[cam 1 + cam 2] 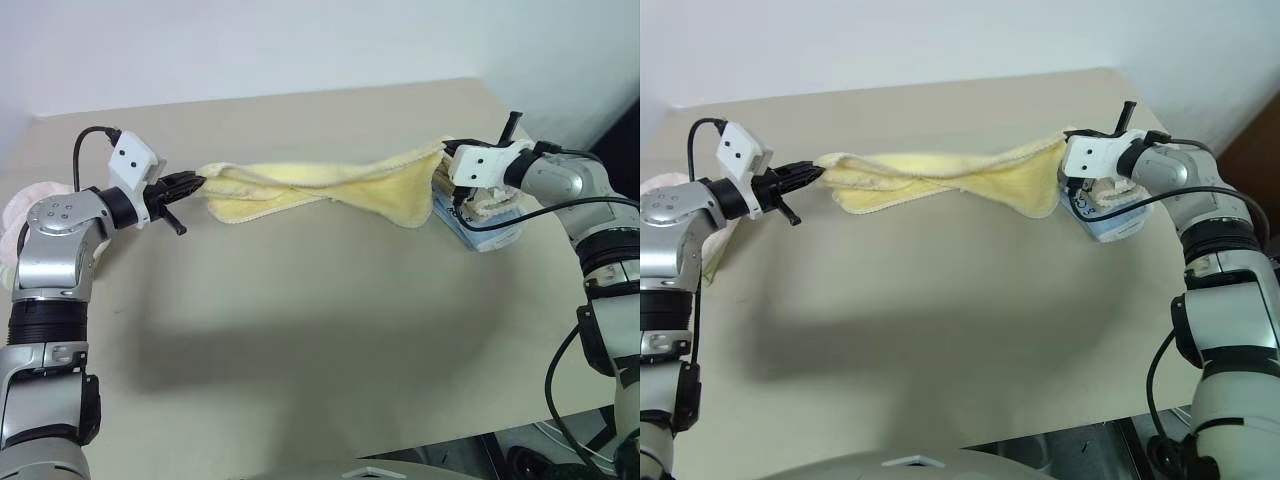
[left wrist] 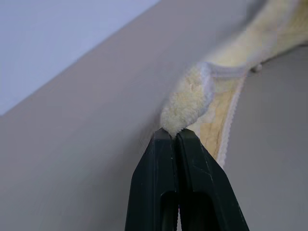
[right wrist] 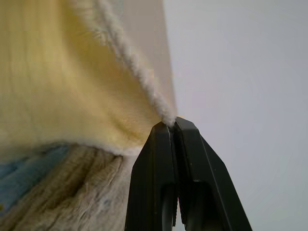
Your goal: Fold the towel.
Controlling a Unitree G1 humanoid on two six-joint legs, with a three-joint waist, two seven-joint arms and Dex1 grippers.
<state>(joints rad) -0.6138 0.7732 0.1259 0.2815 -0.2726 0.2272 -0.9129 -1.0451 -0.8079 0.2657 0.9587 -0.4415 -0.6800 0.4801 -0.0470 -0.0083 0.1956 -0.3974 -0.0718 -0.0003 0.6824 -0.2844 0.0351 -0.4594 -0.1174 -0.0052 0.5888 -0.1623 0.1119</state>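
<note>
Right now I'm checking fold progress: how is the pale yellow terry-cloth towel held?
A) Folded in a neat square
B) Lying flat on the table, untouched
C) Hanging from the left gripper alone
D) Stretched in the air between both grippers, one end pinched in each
D: the pale yellow terry-cloth towel spans from the shut left gripper to the shut right gripper, above the table.

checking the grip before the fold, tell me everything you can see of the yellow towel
The towel is pale yellow terry cloth with a paler stitched edge. It hangs stretched between the two grippers, above the table, twisted near its middle and sagging on the right half. The left gripper pinches one end in shut jaws, the right gripper the other. Its shadow lies on the table below.
</note>
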